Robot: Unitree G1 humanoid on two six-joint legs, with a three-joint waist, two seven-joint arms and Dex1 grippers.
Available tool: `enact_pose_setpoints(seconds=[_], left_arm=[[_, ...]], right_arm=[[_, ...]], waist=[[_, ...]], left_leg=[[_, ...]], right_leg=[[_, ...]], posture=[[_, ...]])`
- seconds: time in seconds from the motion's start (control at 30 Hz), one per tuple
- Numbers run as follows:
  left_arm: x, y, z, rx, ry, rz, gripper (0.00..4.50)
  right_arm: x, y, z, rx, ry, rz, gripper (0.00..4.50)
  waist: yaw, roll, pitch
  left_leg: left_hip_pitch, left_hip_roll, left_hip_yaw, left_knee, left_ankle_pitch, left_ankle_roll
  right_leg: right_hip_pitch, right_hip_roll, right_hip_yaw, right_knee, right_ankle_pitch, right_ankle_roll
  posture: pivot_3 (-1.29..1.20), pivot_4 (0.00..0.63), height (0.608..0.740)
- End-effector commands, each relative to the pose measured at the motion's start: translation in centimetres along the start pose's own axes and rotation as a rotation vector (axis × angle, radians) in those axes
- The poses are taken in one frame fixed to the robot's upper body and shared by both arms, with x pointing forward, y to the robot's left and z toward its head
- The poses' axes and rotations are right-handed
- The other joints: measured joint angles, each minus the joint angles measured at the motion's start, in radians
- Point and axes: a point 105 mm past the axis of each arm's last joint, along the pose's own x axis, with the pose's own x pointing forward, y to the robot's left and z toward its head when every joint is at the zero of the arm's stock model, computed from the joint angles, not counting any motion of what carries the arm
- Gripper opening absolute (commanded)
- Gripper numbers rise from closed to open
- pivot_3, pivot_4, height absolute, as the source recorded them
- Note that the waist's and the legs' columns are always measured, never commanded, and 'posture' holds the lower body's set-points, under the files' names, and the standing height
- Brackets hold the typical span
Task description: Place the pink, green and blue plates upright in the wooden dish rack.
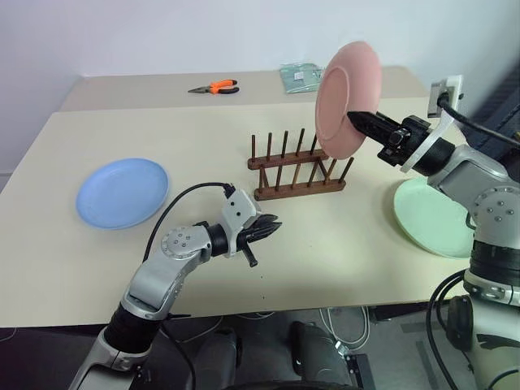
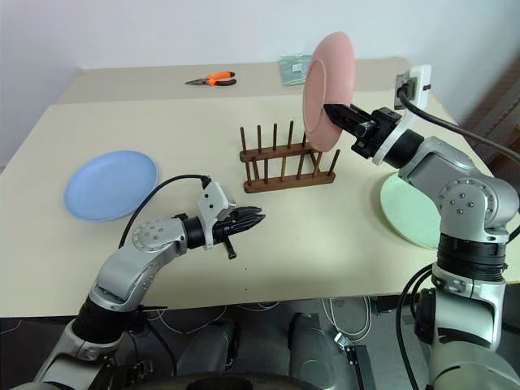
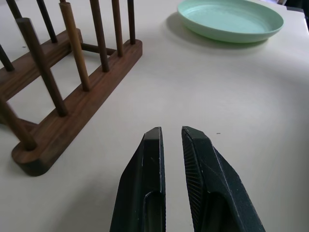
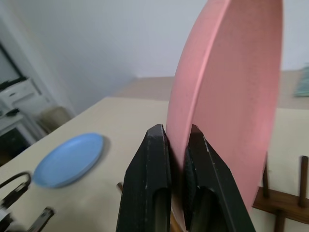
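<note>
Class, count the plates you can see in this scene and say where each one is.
3. The pink plate is held upright above the wooden dish rack by the right end effector; the blue plate and green plate lie flat on the table.

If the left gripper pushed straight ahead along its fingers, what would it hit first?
Probably nothing at first: the left gripper, fingers shut, points over bare table, just past the near end of the wooden dish rack. The green plate lies farther along that line, though depth is uncertain.
</note>
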Motion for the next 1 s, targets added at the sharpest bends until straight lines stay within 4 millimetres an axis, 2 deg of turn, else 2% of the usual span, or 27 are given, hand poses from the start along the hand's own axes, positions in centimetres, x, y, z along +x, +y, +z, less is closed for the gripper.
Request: enact_pose_setpoints(seconds=[0.03,0.13,0.23,0.5,0.6,0.73,0.77,0.8,0.87,0.93,0.97,1.0], left_arm=[[-0.1,-0.4,1.0,0.021,-0.034,-0.013,0.60],[0.0,-0.6,1.1,0.021,-0.036,-0.025,0.60],[0.1,-0.7,1.2,0.023,-0.041,-0.029,0.60],[0.1,-0.6,1.3,0.024,-0.048,-0.025,0.60],[0.0,-0.6,1.3,0.024,-0.049,-0.021,0.60],[-0.1,-0.6,1.3,0.023,-0.047,-0.016,0.60],[-0.1,-0.6,1.2,0.023,-0.046,-0.017,0.60],[-0.1,-0.7,1.2,0.023,-0.045,-0.018,0.60],[0.0,-0.7,1.1,0.021,-0.043,-0.021,0.60],[0.0,-0.7,1.0,0.019,-0.040,-0.029,0.60],[0.1,-0.8,1.0,0.021,-0.038,-0.039,0.60],[0.2,-0.9,1.0,0.021,-0.036,-0.050,0.60]], right_arm=[[-0.4,1.4,3.1,-0.037,-0.104,0.056,0.04],[-0.5,1.4,3.6,-0.028,-0.124,0.062,0.04],[-0.3,0.8,3.0,-0.029,-0.100,0.048,0.04],[0.2,-2.5,-0.2,0.025,0.009,-0.022,0.04],[0.0,-3.2,-0.9,-0.020,0.043,-0.049,1.15],[-0.6,-2.8,0.3,-0.232,0.039,-0.077,3.17],[-1.3,-3.0,1.0,-0.312,0.026,-0.116,3.64],[-1.9,-3.1,1.5,-0.362,0.017,-0.142,3.64],[-4.4,-3.9,3.1,-0.425,-0.013,-0.231,3.64],[-6.7,-4.5,3.4,-0.431,-0.012,-0.301,3.64],[-8.0,-4.9,2.7,-0.434,0.022,-0.330,3.64],[-9.3,-5.3,1.2,-0.443,0.100,-0.355,3.64]], waist=[[-0.001,0.000,0.000],[-0.003,0.000,0.000],[-0.004,0.000,0.000],[-0.006,0.000,0.000],[-0.008,0.000,0.000],[-0.006,0.000,0.000],[-0.005,0.000,0.000],[-0.003,0.000,0.000],[0.001,0.000,0.000],[0.005,0.000,0.000],[0.004,0.000,0.000],[0.006,0.000,0.000]], left_leg=[[0.000,0.000,0.000,0.000,0.000,0.000],[0.000,0.000,0.000,0.000,0.000,0.000],[0.000,0.000,0.000,0.000,0.000,0.000],[0.000,0.000,0.000,0.000,0.000,0.000],[0.000,0.000,0.000,0.000,0.000,0.000],[0.000,0.000,0.000,-0.001,0.000,0.000],[0.000,0.000,0.000,-0.001,0.000,0.000],[0.000,0.000,0.000,-0.001,0.000,0.000],[-0.001,0.000,0.000,0.000,0.000,0.000],[-0.001,0.000,0.000,0.000,0.000,0.000],[-0.001,0.000,0.000,0.000,0.000,0.000],[0.000,0.000,0.000,0.000,0.000,0.000]], right_leg=[[0.000,0.000,0.000,0.000,0.000,0.000],[0.000,0.000,0.000,0.000,0.000,0.000],[0.000,0.000,0.000,0.000,0.000,0.000],[0.000,0.000,0.000,0.000,0.000,0.000],[0.000,0.000,0.000,0.000,0.000,0.000],[-0.001,0.000,0.000,0.000,0.000,0.001],[-0.001,0.000,0.000,0.000,0.000,0.001],[-0.001,0.000,0.000,0.000,-0.001,0.003],[-0.001,0.000,0.000,0.000,-0.002,0.004],[0.000,0.000,0.000,-0.001,-0.002,0.004],[0.000,0.000,0.000,-0.001,-0.002,0.004],[0.000,0.000,0.000,-0.001,-0.002,0.004]], posture=[[0.00,0.150,0.740],[0.00,0.150,0.740],[0.00,0.150,0.740],[0.00,0.150,0.740],[0.00,0.150,0.740],[0.00,0.150,0.740],[0.00,0.150,0.740],[0.00,0.150,0.740],[0.00,0.150,0.740],[0.00,0.150,0.740],[0.00,0.150,0.740],[0.00,0.150,0.740]])
